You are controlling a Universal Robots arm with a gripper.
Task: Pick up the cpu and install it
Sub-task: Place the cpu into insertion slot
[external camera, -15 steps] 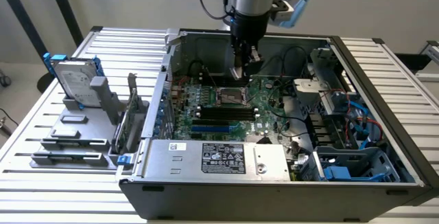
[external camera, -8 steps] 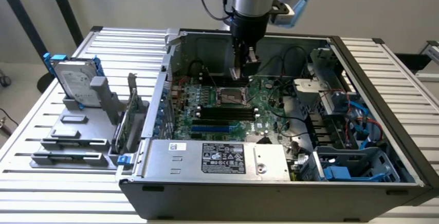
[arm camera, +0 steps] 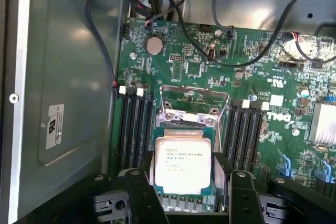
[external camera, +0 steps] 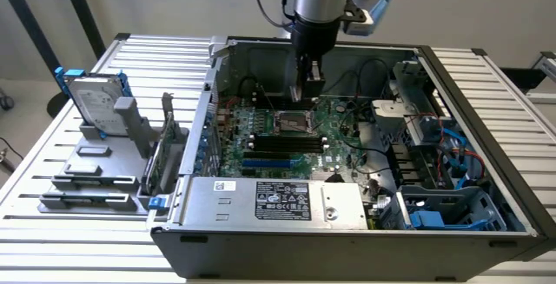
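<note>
Your gripper (external camera: 306, 92) holds the cpu (arm camera: 182, 165) by two opposite edges, just above the socket (external camera: 293, 122) at the motherboard's (arm camera: 157, 72) middle. If the cpu goes down tilted or off-square, I'd expect bent socket pins, or a corner snagging the open load plate (arm camera: 194, 109).

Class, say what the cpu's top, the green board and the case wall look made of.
cpu top: brushed silver metal, dull sheen, printed text. Board: green lacquered laminate, probably fibreglass, with soldered parts. Case wall: grey sheet metal, soft reflections, likely steel.
</note>
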